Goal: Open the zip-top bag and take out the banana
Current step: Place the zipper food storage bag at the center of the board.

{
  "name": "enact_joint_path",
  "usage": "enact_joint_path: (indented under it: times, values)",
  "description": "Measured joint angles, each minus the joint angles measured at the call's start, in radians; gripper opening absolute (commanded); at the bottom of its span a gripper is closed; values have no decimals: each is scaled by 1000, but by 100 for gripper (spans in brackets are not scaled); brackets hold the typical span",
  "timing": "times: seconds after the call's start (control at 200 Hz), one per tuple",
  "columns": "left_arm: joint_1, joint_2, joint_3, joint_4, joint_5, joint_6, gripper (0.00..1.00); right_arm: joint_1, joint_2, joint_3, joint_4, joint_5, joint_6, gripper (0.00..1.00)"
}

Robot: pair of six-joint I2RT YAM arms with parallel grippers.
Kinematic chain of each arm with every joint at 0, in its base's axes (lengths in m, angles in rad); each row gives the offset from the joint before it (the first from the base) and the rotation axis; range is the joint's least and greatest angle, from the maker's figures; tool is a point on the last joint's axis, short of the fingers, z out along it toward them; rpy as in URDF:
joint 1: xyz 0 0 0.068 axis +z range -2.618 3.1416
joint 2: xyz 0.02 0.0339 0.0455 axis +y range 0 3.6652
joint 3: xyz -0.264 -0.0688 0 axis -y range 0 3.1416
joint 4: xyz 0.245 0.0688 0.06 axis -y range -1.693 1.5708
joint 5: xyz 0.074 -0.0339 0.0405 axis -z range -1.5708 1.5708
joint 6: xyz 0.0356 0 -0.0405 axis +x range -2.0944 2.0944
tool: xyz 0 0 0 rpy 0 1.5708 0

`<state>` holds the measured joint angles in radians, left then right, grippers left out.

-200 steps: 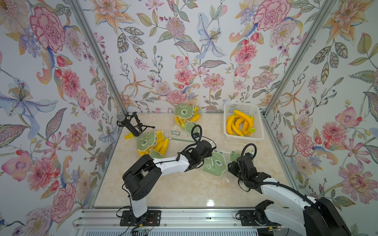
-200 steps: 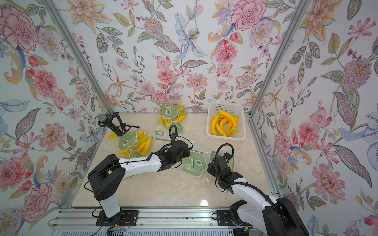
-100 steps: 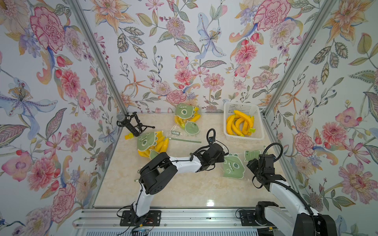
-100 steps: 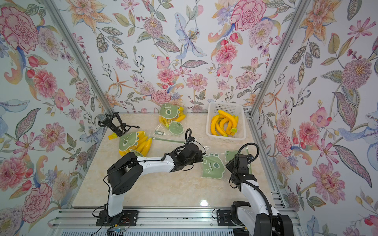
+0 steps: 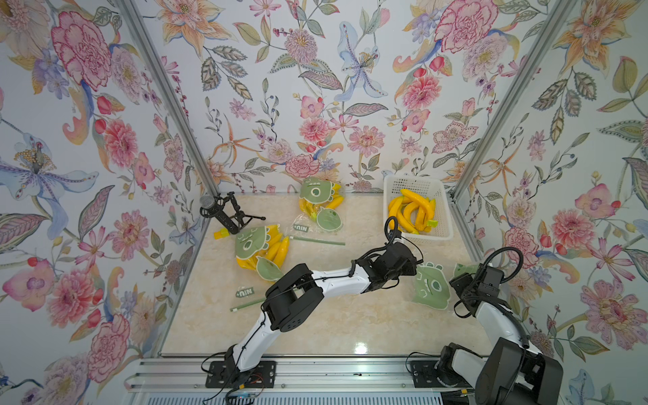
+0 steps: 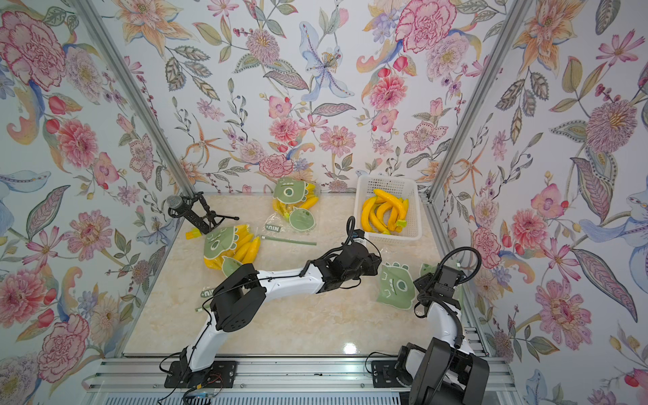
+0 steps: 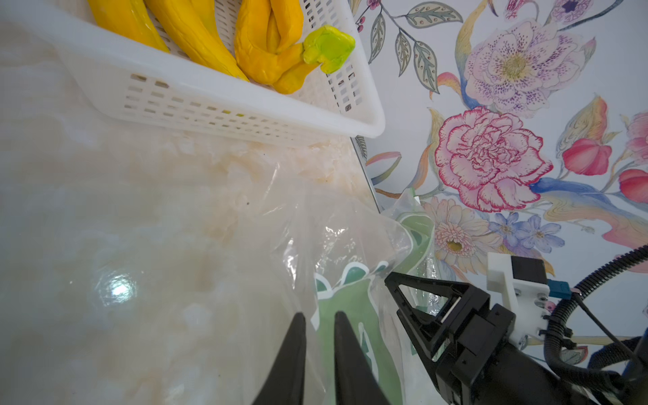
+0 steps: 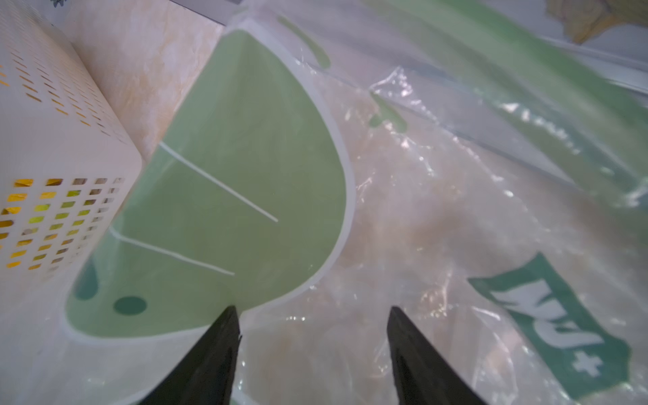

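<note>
- Left gripper (image 7: 319, 314): fingers slightly apart over the flat clear zip-top bag with green dinosaur print (image 5: 430, 285), near right
- White perforated plastic basket (image 5: 442, 210), far right, collects yellow bananas (image 5: 412, 212); the bag looks emptied
- Right gripper (image 8: 312, 308): fingers spread wide above it, gripping nothing

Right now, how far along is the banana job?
Done: several bananas lie in the white basket, and the bag between the arms looks flat and empty. In hand: the left end effector, jaws slightly apart, and the right end effector, open, both sit at that bag, neither visibly gripping it. Left: two bags farther back hold bananas.
</note>
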<state>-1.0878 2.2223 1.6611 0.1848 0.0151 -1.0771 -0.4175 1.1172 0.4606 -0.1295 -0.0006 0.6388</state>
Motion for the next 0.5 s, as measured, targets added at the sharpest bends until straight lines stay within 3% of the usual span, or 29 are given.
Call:
enact_joint_path:
  times: [0.25,0.345,0.5]
  values:
    - [4,-121,-180,-58,-78,58,45,-7,35,37,21,-8,-32,67]
    - [14,-278,-314,-82,-153,97,55,40,-65,23,15,-3,-44,70]
    - [61,-587,-446,-190,-319,181,71,214,-301,14,0,-12,-84,68]
